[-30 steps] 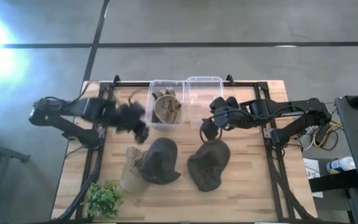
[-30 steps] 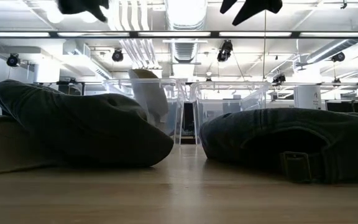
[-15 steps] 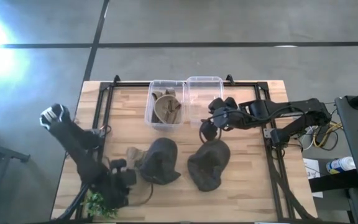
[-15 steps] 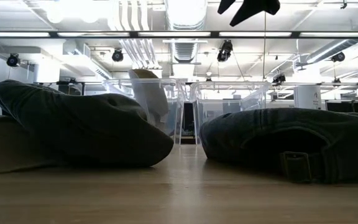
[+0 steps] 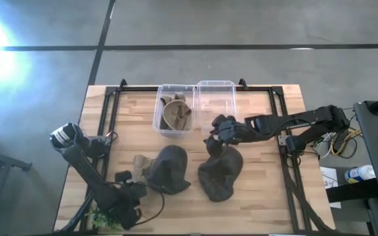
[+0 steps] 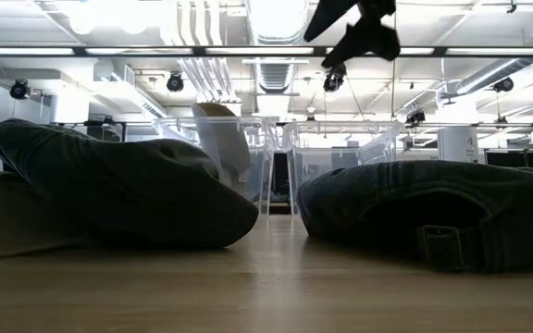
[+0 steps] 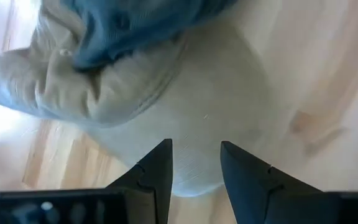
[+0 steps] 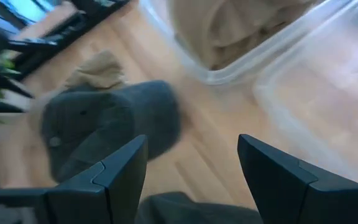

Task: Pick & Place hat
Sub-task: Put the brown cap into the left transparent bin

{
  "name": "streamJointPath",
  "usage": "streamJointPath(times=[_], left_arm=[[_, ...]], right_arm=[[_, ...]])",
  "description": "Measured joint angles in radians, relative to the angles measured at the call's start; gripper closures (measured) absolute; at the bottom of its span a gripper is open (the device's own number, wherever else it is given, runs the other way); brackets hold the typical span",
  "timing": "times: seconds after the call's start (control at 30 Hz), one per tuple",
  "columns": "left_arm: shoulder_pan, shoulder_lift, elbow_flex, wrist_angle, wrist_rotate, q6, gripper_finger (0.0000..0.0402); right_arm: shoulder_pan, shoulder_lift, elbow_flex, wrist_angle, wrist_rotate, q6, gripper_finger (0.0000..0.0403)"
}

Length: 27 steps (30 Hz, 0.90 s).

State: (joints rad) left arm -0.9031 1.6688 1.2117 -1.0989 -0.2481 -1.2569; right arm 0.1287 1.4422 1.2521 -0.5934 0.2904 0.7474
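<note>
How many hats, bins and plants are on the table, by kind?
Dark hats: 2
Tan hats: 2, one on the table, one in the left bin
Clear bins: 2
Plants: 1
Total: 7

On the table lie three loose hats: two dark hats [image 5: 170, 169] [image 5: 220, 173] and one beige hat [image 5: 138, 165]. There are two clear bins [image 5: 175, 110] [image 5: 216, 99]; one holds beige hats [image 5: 176, 113], number unclear. One small plant [image 5: 102, 214] stands there.
</note>
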Motion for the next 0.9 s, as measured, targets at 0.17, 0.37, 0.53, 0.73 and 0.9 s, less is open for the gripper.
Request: streamJointPath(times=[0.17,0.37,0.53,0.73,0.9], left_arm=[[0.012,0.0,-0.109,0.088,-0.023,0.04,0.0274],[0.066,-0.005,-0.226,0.32,-0.183,0.087,0.0274],[0.117,-0.005,-0.255,0.637,-0.207,0.322,0.0274],[0.124,-0.05,-0.197,0.656,-0.182,0.513,0.0274],[0.124,-0.114,-0.196,0.475,-0.186,0.376,0.0274]], right_arm=[[0.026,0.0,-0.094,0.127,-0.027,0.11,0.0156],[0.1,0.0,-0.176,0.155,-0.031,0.329,0.0156],[0.165,0.0,-0.243,0.125,-0.109,0.544,0.0156],[0.224,0.0,-0.298,0.145,-0.116,0.68,0.0156],[0.229,0.0,-0.313,0.309,-0.112,0.662,0.0156]])
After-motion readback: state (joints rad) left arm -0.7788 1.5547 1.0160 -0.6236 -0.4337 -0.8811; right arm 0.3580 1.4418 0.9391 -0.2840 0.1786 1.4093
